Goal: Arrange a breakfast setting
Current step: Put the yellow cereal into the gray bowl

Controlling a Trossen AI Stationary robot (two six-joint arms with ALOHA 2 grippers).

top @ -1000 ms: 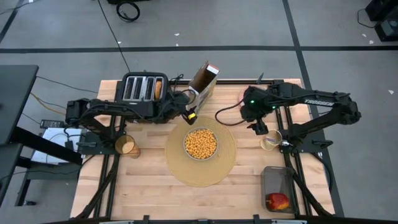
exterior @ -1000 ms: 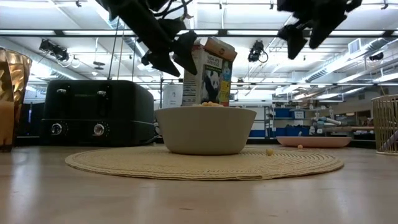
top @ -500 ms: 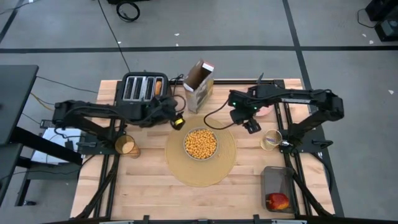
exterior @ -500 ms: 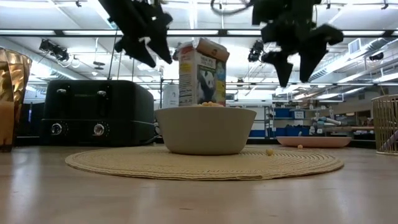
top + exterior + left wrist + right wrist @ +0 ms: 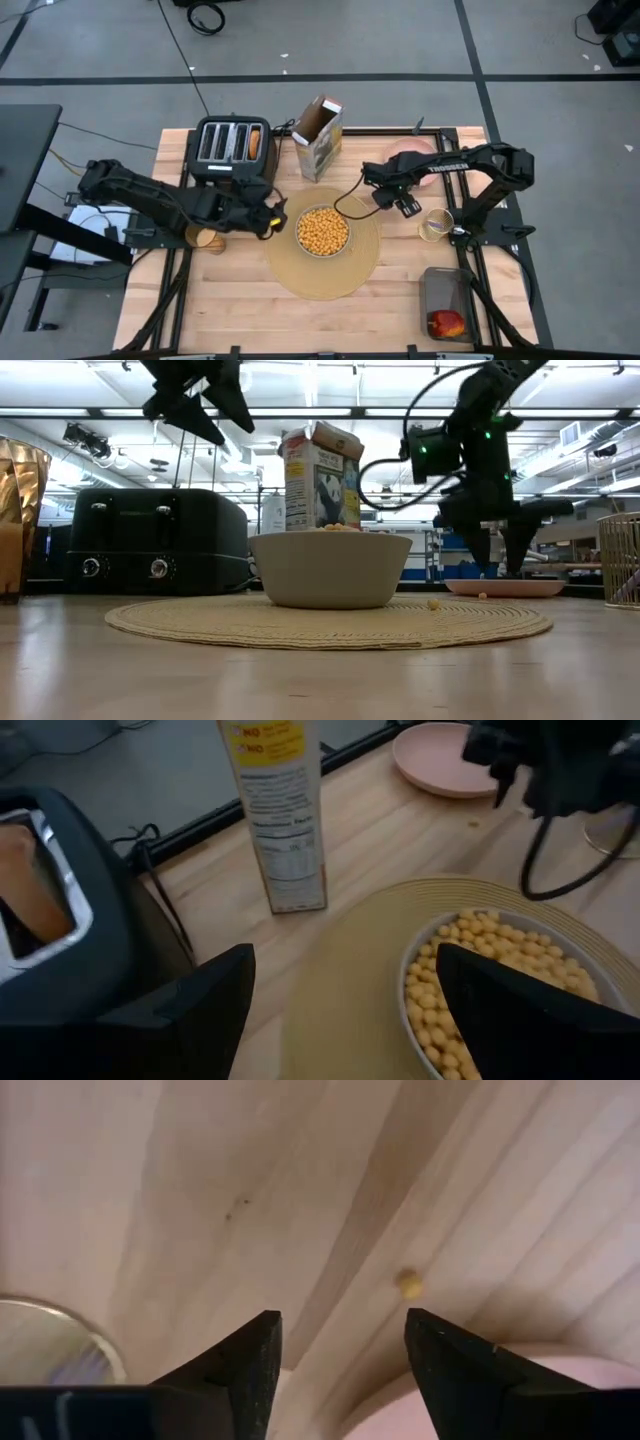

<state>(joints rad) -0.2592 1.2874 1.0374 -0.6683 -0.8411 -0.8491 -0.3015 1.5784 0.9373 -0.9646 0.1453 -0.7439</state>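
A pale grey bowl (image 5: 322, 231) full of cereal stands on the round tan placemat (image 5: 322, 270). Behind it a cereal box (image 5: 320, 137) stands upright on the table. The pink plate (image 5: 412, 148) lies at the far right, partly under my right arm. My left gripper (image 5: 272, 214) hangs open left of the bowl, high above the table (image 5: 195, 405). My right gripper (image 5: 503, 565) points down, open, low over bare wood between plate and placemat; a loose cereal piece (image 5: 408, 1284) lies ahead of its fingers. The amber cup (image 5: 204, 237) stands at the left, the red apple (image 5: 447, 323) in a clear container.
A black toaster (image 5: 232, 150) at the far left has a bread piece (image 5: 254, 144) in one slot. A round wire holder (image 5: 435, 225) stands right of the placemat. Loose cereal pieces (image 5: 432, 603) lie on the mat's right edge and near the plate.
The cereal box, tilted a second ago, now stands upright. My left gripper has drawn away from it toward the table's left and near side. My right gripper has come down from high up, tipping until it points straight down over the wood beside the pink plate.
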